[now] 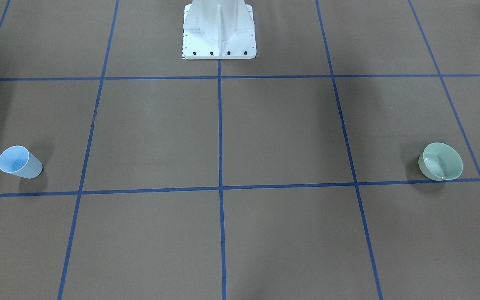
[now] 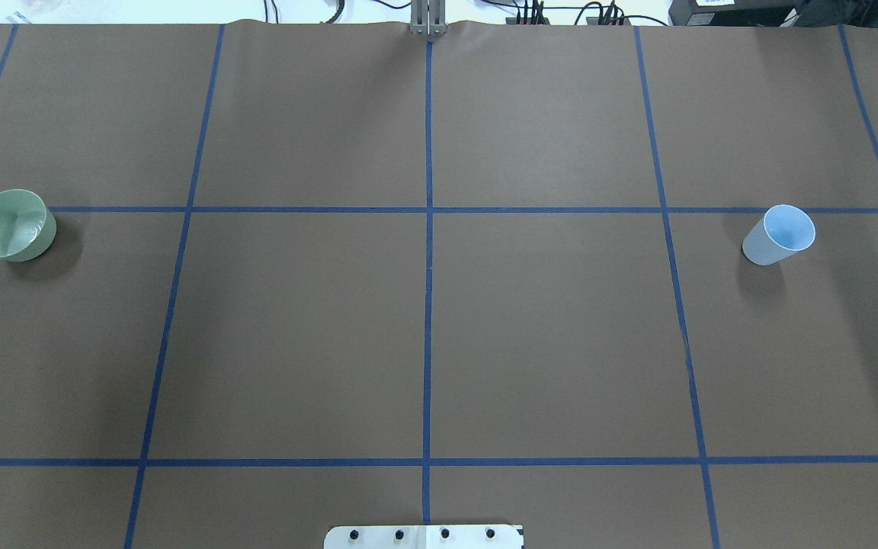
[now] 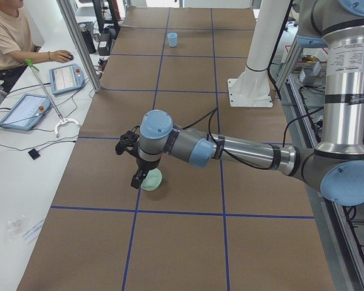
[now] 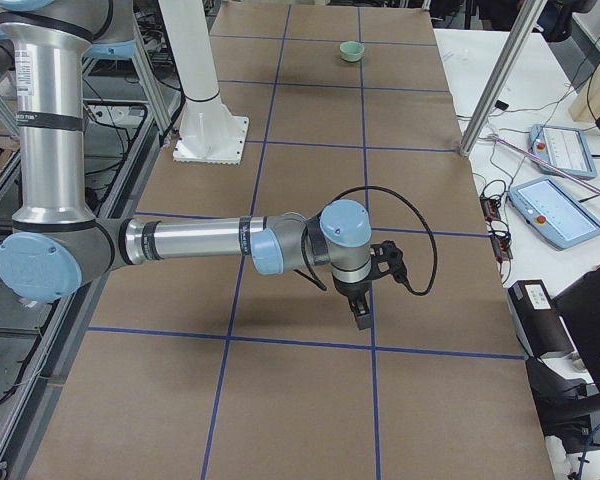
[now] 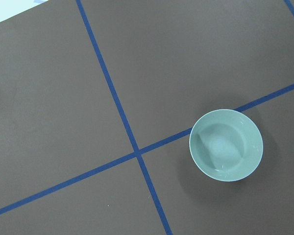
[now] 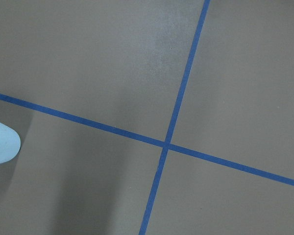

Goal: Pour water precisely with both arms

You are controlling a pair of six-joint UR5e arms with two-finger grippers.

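**Water unseen, cup and bowl well apart**

Water itself we could not make out. We judged it sat in the blue cup point(image 2: 780, 233), which stood upright at the robot's right end of the table point(image 2: 439, 343), though no sheen showed inside it. The green bowl point(image 2: 11, 225) stood at the far left end, just beside a taped line.

The left gripper point(image 3: 137, 180) hung over the bowl, and the right gripper point(image 4: 361, 318) hung well above the table at the cup's end. Both appeared only in the side views, with their fingers spread. In the overhead view neither vessel looked held.

For a good pick-up, we reckoned the right gripper should square itself to the cup's mid-wall, close gently and lift it level. The left wrist view had the bowl off-centre, so the left gripper needed centring before taking the rim.
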